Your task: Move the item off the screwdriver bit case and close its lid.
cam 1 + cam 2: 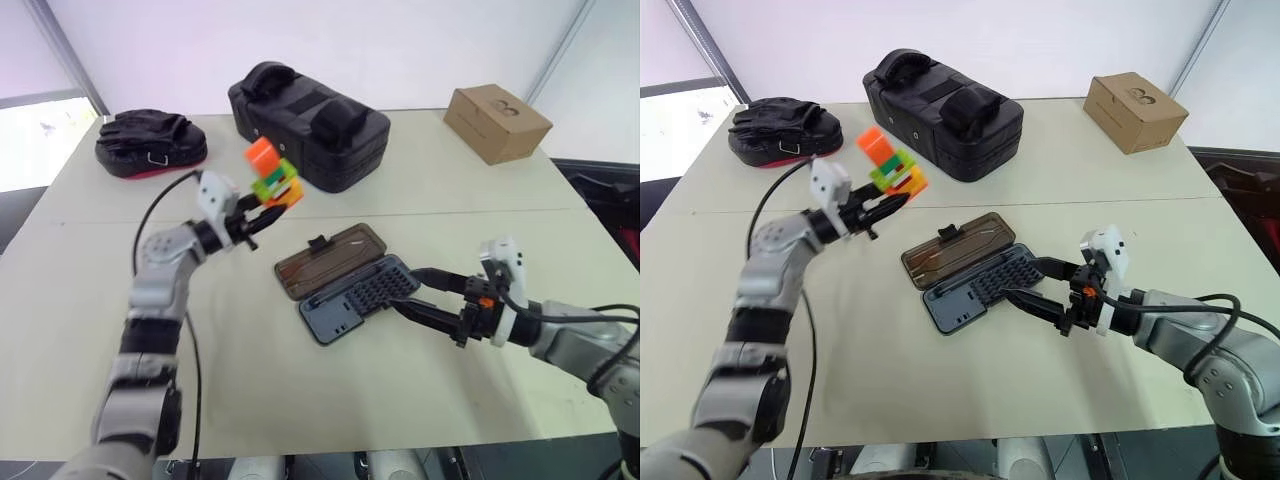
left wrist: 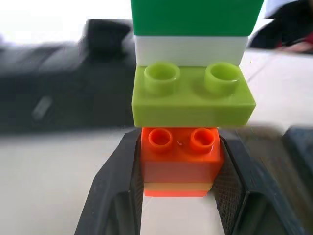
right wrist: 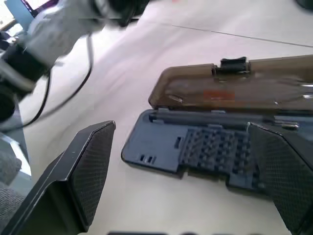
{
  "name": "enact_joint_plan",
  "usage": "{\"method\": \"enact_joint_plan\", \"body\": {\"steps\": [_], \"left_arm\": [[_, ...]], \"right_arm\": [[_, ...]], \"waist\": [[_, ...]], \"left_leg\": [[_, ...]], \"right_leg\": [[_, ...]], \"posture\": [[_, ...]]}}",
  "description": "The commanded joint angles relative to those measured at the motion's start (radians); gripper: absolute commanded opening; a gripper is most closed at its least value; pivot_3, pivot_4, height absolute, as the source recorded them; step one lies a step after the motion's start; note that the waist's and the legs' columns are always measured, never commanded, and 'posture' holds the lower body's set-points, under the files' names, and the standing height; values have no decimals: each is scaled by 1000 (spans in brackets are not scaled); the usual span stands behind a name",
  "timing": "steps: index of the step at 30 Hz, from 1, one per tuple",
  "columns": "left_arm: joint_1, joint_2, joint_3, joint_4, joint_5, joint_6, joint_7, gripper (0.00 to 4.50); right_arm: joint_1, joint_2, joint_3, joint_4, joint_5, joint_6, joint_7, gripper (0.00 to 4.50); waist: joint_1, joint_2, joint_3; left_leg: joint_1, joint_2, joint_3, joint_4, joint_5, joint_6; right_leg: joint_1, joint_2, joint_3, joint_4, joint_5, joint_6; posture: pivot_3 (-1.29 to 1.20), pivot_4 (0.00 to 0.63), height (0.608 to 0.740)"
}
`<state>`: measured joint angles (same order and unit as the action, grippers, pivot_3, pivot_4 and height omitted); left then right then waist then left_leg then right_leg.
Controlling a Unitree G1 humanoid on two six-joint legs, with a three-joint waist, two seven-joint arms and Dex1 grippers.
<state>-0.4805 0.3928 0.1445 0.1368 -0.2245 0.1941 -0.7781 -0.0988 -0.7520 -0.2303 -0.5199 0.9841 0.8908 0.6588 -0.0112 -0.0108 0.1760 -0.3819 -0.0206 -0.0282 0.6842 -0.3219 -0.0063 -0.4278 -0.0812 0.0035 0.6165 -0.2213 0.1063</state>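
Observation:
The item (image 1: 272, 175), a cluster of orange, green, yellow and white toy blocks, hangs in the air above the table, left of the screwdriver bit case. My left gripper (image 1: 262, 212) is shut on it, its fingers (image 2: 120, 191) pressing the orange bottom block (image 2: 180, 161) from both sides. The screwdriver bit case (image 1: 355, 298) lies open at mid-table, dark grey with rows of bits. Its smoky-brown lid (image 1: 330, 258) is folded back flat on the far side, latch tab up. My right gripper (image 1: 408, 291) stands open at the case's right end, fingers (image 3: 93, 166) spread wide on either side of it.
A large black padded bag (image 1: 305, 125) sits behind the case. Black padded gloves (image 1: 150, 143) lie at the far left and a cardboard box (image 1: 497, 122) at the far right. A black cable (image 1: 150, 215) loops off my left wrist.

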Motion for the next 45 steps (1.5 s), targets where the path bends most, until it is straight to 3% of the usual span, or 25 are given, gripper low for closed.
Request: {"method": "enact_joint_plan", "body": {"steps": [1, 8, 15, 19, 25, 26, 30, 35, 40, 45], "left_arm": [[140, 8, 99, -244, 95, 87, 256, 1298], [326, -79, 386, -423, 159, 168, 686, 1298], [395, -99, 408, -299, 227, 52, 841, 1298], [363, -107, 378, -125, 198, -79, 831, 1298], [330, -83, 373, -15, 160, -169, 810, 4250], [330, -80, 371, -4, 154, -175, 801, 4458], [327, -73, 359, 15, 125, -193, 777, 4458], [359, -36, 344, -174, 48, -163, 673, 4458], [432, 179, 350, -469, -147, 94, 429, 4458], [340, 301, 336, -493, -278, 228, 330, 4458]], "right_arm": [[-61, 27, 55, 74, -52, -58, 56, 4500], [-181, 65, 170, 205, -138, -106, 164, 4500], [-247, 74, 217, 276, -196, -125, 240, 4500], [-261, 76, 217, 283, -208, -118, 252, 4500], [-265, 79, 210, 286, -227, -118, 255, 4500], [-264, 81, 209, 287, -230, -120, 254, 4500], [-259, 86, 208, 283, -236, -121, 254, 4500], [-245, 76, 195, 275, -242, -118, 253, 4500], [-235, 56, 171, 280, -245, -118, 263, 4500], [-232, 61, 168, 282, -252, -123, 261, 4500]], "waist": [[-1, 0, 0], [16, -1, 0], [31, -2, -1], [26, -3, -1], [22, -3, -1], [21, -3, -1], [23, -3, -2], [23, -3, -1], [21, -3, -1], [23, -1, -1]], "left_leg": [[1, 0, 0, 0, 0, 0], [3, -1, 0, 0, 0, 0], [3, -2, 0, 0, 1, -1], [4, -2, 0, 0, 1, -1], [4, -2, 0, 0, 1, -1], [4, -2, 0, 0, 1, -1], [4, -2, 0, 0, 1, -1], [4, -2, 0, 0, 1, -2], [3, -2, 1, -1, 0, -2], [4, -2, 1, -1, 0, -2]], "right_leg": [[1, 0, 0, 0, 0, 0], [2, -1, 0, 2, 0, 0], [3, -1, -1, 1, 0, -1], [4, -2, -1, 0, 0, -1], [3, -2, -1, 1, 0, -1], [3, -2, -1, 1, 0, -1], [3, -3, -1, 1, 0, -1], [3, -3, -1, 1, 0, -1], [2, -5, -1, 0, 0, -1], [3, -5, -1, 0, -1, -5]], "posture": [[0, 150, 740], [0, 150, 740], [0, 150, 740], [0, 150, 740], [0, 150, 740], [0, 150, 740], [0, 150, 740], [0, 150, 740], [0, 150, 740], [0, 150, 740]]}}
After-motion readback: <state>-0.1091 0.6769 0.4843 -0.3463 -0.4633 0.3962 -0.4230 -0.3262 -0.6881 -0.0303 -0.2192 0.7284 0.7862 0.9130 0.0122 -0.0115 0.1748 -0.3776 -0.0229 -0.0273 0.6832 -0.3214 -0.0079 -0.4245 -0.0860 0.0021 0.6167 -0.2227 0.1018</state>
